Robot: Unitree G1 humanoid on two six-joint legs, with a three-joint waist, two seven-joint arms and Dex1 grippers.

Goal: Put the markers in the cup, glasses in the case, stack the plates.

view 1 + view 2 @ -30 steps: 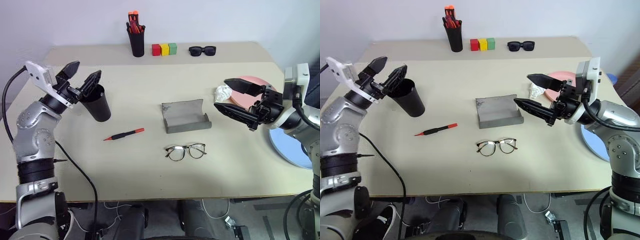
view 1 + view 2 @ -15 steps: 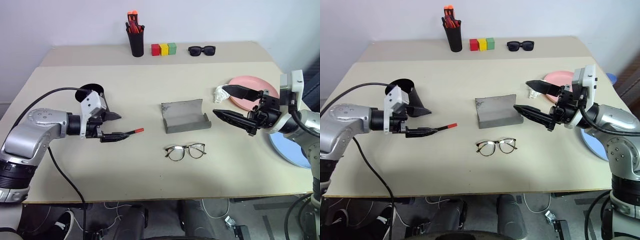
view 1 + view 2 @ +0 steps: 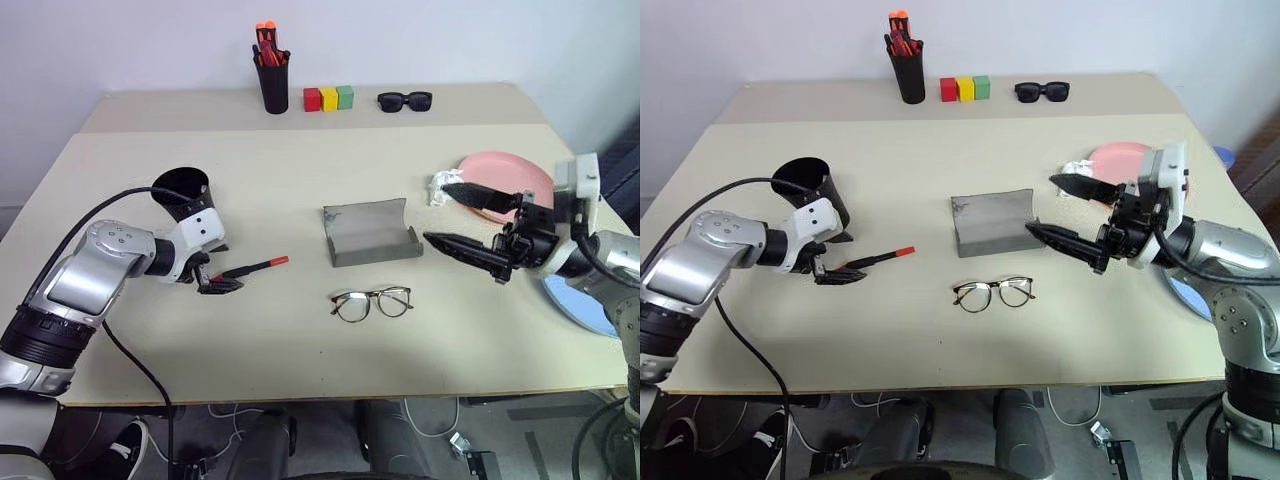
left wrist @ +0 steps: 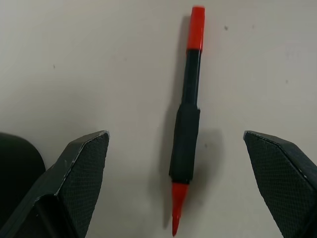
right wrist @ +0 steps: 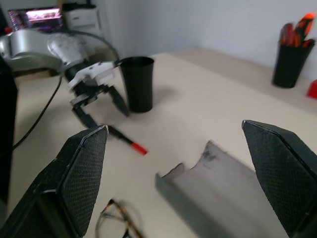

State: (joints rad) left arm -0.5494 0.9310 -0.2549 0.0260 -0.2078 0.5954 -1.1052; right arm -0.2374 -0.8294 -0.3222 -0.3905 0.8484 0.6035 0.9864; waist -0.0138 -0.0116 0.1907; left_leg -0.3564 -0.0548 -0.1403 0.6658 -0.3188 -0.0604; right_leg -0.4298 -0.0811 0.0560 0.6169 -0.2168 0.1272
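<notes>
A red marker (image 3: 250, 268) with a black grip lies on the table left of centre. My left gripper (image 3: 222, 275) is open and points down, its fingers either side of the marker's black grip and red tip without touching it. The black cup (image 3: 183, 192) stands just behind that arm. The grey case (image 3: 370, 233) lies open mid-table, with the wire-rimmed glasses (image 3: 371, 302) in front of it. My right gripper (image 3: 437, 212) hovers open to the right of the case. A pink plate (image 3: 505, 175) sits behind it. A light blue plate (image 3: 575, 300) lies partly hidden by the right arm.
A crumpled white scrap (image 3: 443, 185) lies at the pink plate's left rim. Along the back edge stand a black pen holder (image 3: 272, 80) with orange-red pens, three coloured blocks (image 3: 329, 98) and black sunglasses (image 3: 404, 100). A black cable trails from the left arm.
My left gripper came down from beside the cup's rim and turned to point down over the marker's pointed end. The right gripper sank slightly and stays open.
</notes>
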